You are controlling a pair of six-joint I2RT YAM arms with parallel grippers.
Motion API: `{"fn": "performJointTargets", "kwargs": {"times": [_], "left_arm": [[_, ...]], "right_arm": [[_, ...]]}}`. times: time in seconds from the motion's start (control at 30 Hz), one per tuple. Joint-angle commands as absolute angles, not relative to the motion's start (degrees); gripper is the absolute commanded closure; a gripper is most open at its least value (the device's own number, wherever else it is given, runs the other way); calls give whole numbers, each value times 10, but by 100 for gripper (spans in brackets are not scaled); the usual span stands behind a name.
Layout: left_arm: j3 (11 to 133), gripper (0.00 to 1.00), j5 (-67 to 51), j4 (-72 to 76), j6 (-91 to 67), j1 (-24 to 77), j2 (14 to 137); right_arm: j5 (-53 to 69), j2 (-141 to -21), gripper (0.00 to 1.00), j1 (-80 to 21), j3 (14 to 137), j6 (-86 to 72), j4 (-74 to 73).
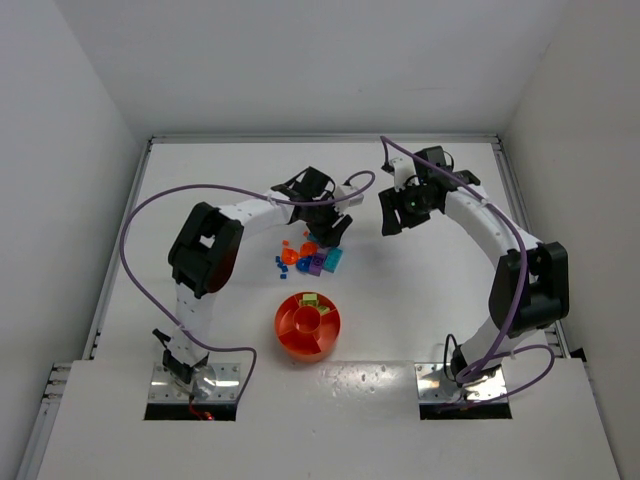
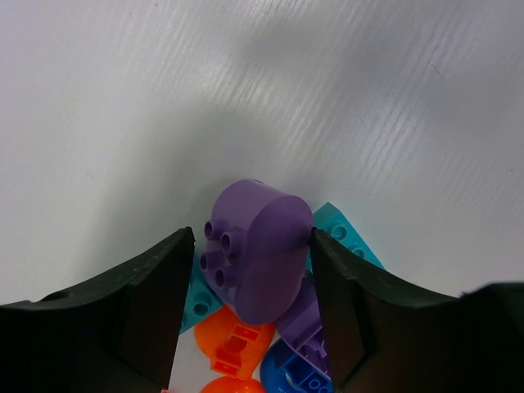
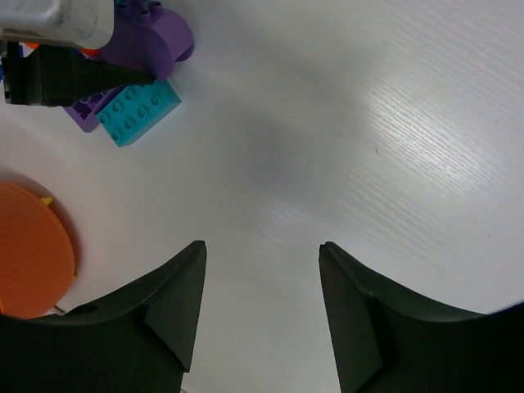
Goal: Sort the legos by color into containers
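Observation:
The legos lie in a small pile at the table's centre. My left gripper is lowered onto the pile, open, with its jaws either side of a rounded purple brick. The right fingertip touches the brick; a narrow gap shows at the left one. Teal, orange and blue bricks lie under it. The round orange-red tray sits in front of the pile, with a yellow-green brick in a far compartment. My right gripper is open and empty above bare table, right of the pile.
The right wrist view shows the purple brick, a teal brick, the left gripper's black finger and the tray's edge. White walls enclose the table on three sides. Purple cables loop from both arms.

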State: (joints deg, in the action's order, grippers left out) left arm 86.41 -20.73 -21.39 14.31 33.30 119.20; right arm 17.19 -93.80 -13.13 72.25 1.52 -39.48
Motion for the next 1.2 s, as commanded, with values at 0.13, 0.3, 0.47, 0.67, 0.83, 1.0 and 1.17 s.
{"fn": "performJointTargets", "kwargs": {"times": [0.13,0.3,0.47,0.67,0.83,1.0,1.17], "left_arm": [[860,45,-218,-216,158,338,1192],[860,63,-218,-221,163,338,1192],[860,75,-236,-227,169,338,1186],[860,85,-236,-227,169,338,1179],[860,98,-236,-227,169,333,1168],[860,100,-223,-227,163,328,1168],[855,99,-203,-227,175,328,1158]], "right_arm": [[184,-930,42,-128,722,18,-388],[184,-935,42,-128,722,18,-388],[184,-935,42,-128,728,18,-383],[184,-935,42,-128,728,24,-383],[184,-935,42,-128,722,24,-383],[184,-935,42,-128,722,24,-383],[184,-935,42,-128,722,24,-383]]}}
